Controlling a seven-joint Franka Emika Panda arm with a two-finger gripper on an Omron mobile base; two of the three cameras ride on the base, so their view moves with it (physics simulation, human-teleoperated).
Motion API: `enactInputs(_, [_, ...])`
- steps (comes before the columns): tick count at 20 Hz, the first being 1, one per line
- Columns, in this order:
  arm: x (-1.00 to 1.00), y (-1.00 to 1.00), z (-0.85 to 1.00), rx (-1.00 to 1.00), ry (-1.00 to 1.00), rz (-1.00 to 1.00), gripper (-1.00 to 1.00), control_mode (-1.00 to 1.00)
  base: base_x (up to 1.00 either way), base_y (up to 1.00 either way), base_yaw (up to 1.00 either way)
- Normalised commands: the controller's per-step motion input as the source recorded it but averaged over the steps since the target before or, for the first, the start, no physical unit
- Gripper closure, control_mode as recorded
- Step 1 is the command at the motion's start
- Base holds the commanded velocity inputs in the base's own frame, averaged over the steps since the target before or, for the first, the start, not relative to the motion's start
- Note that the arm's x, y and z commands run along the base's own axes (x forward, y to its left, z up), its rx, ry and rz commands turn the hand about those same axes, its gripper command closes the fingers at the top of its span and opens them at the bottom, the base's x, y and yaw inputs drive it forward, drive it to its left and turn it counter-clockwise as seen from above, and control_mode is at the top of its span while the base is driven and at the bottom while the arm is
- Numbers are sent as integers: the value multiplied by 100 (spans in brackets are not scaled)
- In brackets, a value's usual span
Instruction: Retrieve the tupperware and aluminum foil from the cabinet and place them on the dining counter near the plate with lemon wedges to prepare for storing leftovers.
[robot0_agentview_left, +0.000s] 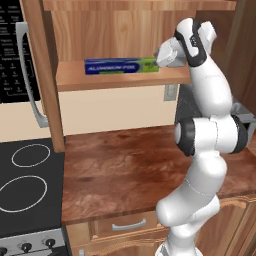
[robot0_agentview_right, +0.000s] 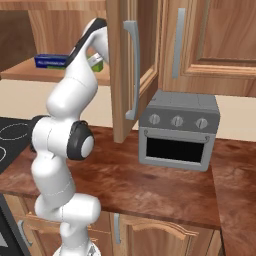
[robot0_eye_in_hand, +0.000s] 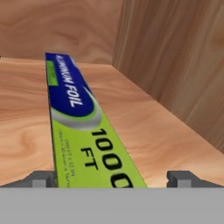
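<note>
The aluminum foil (robot0_agentview_left: 121, 65), one carton, lies flat on the cabinet (robot0_agentview_left: 120, 80) shelf, its green end towards my jaws. In the hand view it runs from 11 o'clock down to 6, its near end cut off. My jaws are released, one tip on each side. My hand hides the carton's end in the left base view.

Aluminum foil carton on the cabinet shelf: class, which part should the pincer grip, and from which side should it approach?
Grip the green end of the aluminum foil across its narrow width, coming in along its length from the right, parallel to the shelf's front edge. The carton is long, slim and lies flat on the shelf, green end toward the open pincer, whose fingertips already straddle it.
</note>
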Motion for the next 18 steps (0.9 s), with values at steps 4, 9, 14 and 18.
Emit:
enactInputs(4, [6,0,0,0,0,10,-100,-100,0,0,0])
enactInputs(9, [0,1,-13,-3,1,10,-100,-100,0,0,0])
enactInputs(14, [0,0,-28,-1,3,4,-100,-100,0,0,0])
enactInputs(18, [0,0,-26,0,4,1,-100,-100,0,0,0])
